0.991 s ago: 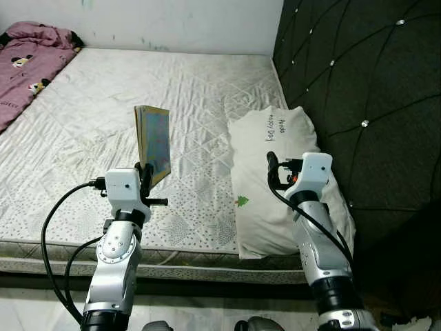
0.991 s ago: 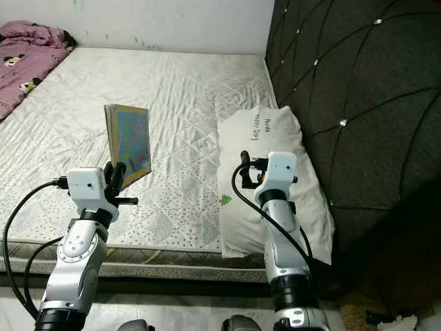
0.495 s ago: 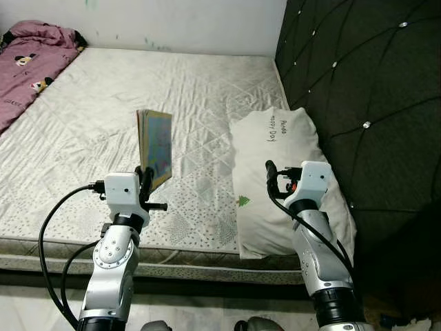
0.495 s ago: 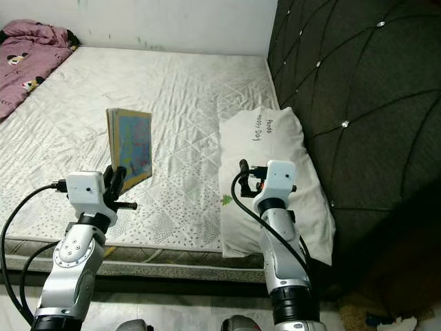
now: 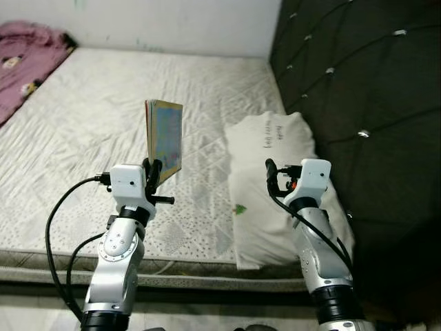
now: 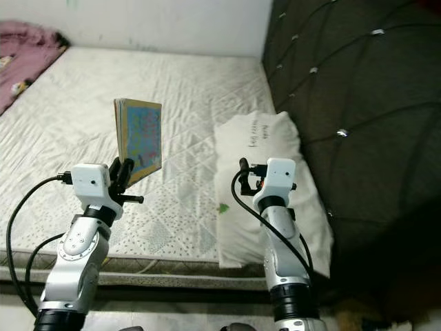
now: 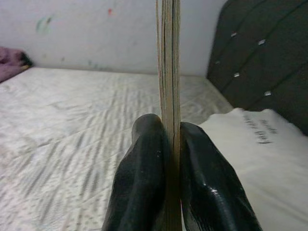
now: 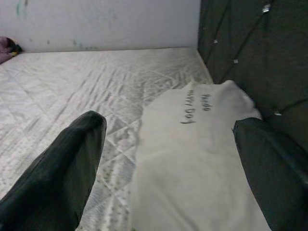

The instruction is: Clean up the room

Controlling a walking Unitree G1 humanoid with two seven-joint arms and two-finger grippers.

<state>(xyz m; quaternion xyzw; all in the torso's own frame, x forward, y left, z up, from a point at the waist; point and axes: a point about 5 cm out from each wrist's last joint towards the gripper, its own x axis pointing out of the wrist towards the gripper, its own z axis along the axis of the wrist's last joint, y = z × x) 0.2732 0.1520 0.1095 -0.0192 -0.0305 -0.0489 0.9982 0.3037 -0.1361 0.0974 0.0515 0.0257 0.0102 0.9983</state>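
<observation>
Left tool (image 5: pixel 153 170) pinches thin stiff book (image 5: pixel 164 138) upright at its lower edge, frame center (likely light, may pivot); right tool (image 8: pixel 168 159) wide open, empty.

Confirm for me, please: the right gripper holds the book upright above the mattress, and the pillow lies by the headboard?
Not quite: the left gripper holds the book, as the left wrist view shows, fingers clamped on it. The right gripper is open and empty above the pillow. The rest is right.
</observation>
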